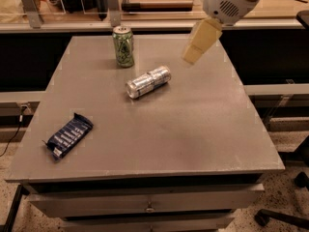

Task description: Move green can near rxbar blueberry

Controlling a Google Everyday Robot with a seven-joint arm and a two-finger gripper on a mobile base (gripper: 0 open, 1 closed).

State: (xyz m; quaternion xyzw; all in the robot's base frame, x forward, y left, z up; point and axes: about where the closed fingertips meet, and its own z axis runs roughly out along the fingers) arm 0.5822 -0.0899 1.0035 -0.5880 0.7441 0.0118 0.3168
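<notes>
The grey tabletop [203,134] fills most of our view, and above its far right part hangs the gripper [191,57], clear of everything, angled down and to the left; we cannot tell whether it is open or closed. The blue bar [69,136] lies flat near the front left edge. A silver can [148,81] lies on its side near the middle, and the green can [123,46] stands upright near the far edge, well apart from the bar.
</notes>
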